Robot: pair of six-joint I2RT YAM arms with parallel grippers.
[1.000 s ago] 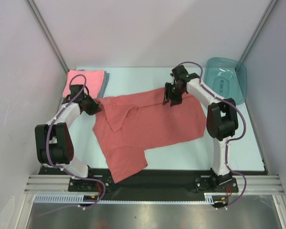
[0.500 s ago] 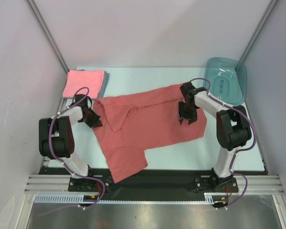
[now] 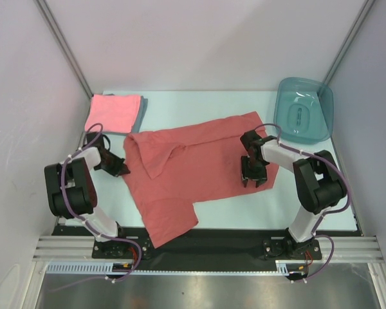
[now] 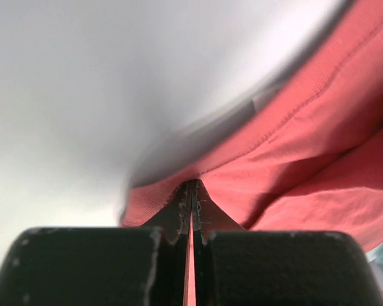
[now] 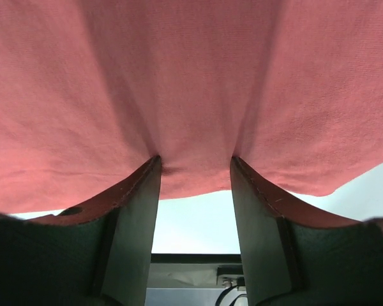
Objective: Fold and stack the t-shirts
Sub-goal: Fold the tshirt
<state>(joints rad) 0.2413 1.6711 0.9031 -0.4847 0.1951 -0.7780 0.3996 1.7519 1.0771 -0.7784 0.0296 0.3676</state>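
Observation:
A brick-red t-shirt [image 3: 193, 164] lies spread and rumpled across the middle of the table, one sleeve reaching toward the near edge. My left gripper [image 3: 119, 168] is at its left edge, shut on a pinch of the red cloth [image 4: 293, 166], which shows as a thin strip between the fingers. My right gripper [image 3: 252, 177] stands open on the shirt's right part, both fingertips [image 5: 154, 167] touching the red fabric [image 5: 191, 76] just inside its near hem. At the back left a folded pink t-shirt [image 3: 112, 112] rests on a folded grey-blue t-shirt [image 3: 142, 111].
A teal translucent tub [image 3: 303, 111] sits at the back right corner. White walls close in the pale table [image 3: 206, 103] on three sides. The black mounting rail [image 3: 231, 238] with both arm bases runs along the near edge.
The left gripper closed on the shirt's left edge and drew it left and nearer. The right gripper travelled from the shirt's far edge toward its near right hem, staying open.

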